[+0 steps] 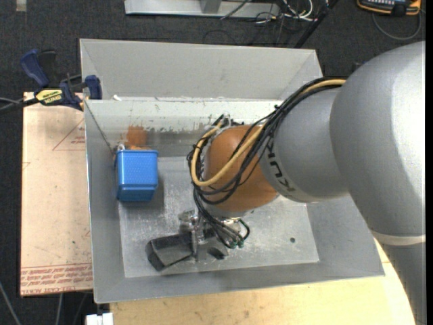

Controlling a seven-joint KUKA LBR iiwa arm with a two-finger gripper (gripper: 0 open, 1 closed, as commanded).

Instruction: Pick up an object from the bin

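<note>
Gripper point(197, 241), spread or closed cannot be told, is hanging at the right end of a dark flat object point(168, 252) lying by the bin's point(284, 242) front wall, a blue box point(137, 175) sitting apart at the left.

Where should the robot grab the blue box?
Probably from straight above, pinching the blue box across its front and back faces. Its top is flat and free, while one side sits close to the bin wall, leaving little room there.

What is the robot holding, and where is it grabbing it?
Cannot tell for sure. The gripper is down at the right end of the flat black thing.
</note>
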